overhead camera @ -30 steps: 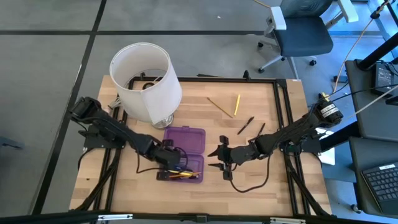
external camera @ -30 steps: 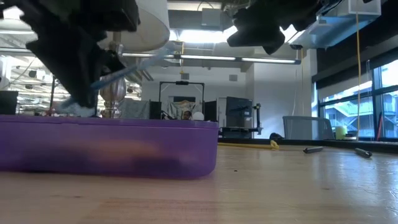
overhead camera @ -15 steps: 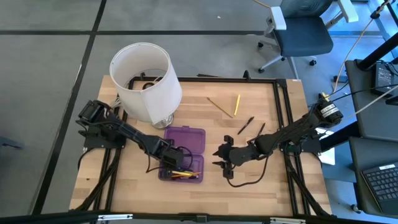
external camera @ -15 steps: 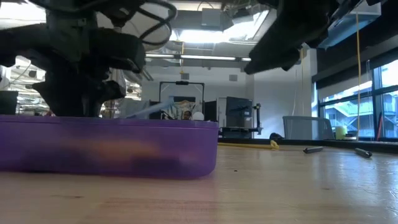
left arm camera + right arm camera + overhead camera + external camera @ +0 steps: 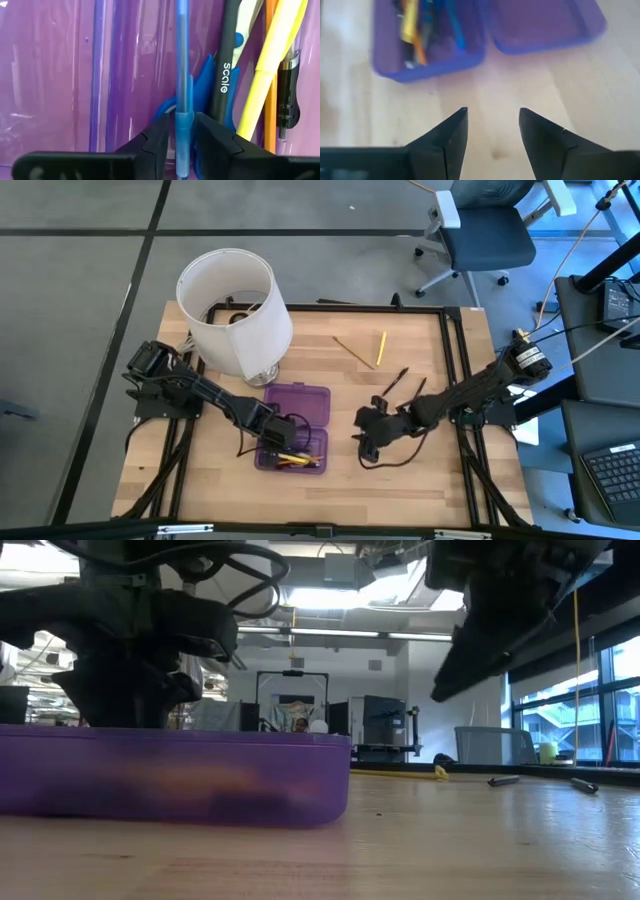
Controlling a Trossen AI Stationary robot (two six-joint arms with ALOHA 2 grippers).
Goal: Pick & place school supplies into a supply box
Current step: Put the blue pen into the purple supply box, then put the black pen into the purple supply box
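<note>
The supply box [image 5: 300, 404] lies open on the table, lid flat beside its tray [image 5: 430, 35]. In the tray are blue-handled scissors [image 5: 205, 82], a dark pen [image 5: 226, 60], a yellow pencil [image 5: 272, 65], an orange pencil [image 5: 271, 20] and a dark marker [image 5: 286, 95]. My left gripper [image 5: 272, 438] reaches down into the tray, opening around a blue pen [image 5: 182, 45]. My right gripper [image 5: 362, 435] hangs open above bare table just right of the box, its fingers [image 5: 451, 132] facing it. Two pencils [image 5: 380, 348] [image 5: 352, 351] and two dark pens [image 5: 395, 381] [image 5: 418, 388] lie on the table's far right part. The blue pen lies loose between my left gripper's two parting fingers, at a lighter blue sleeve [image 5: 183, 131] near one end. The fingers come from above, pointing down into the tray, and lie across the pen. The pen lies lengthwise in the tray, over the scissors' blue handles.
A big white lampshade [image 5: 235, 310] stands at the far left, close behind the box. A dark frame [image 5: 455, 360] runs along the table's edges. In the low view the box wall [image 5: 170, 775] fills the near left; loose pens [image 5: 503, 780] lie far right.
My left gripper has gone down and slightly toward the right into the tray, carrying the blue pen, which stood tilted above the box and now lies low inside it. My right gripper has drawn back a little toward the table's right edge and has turned.
</note>
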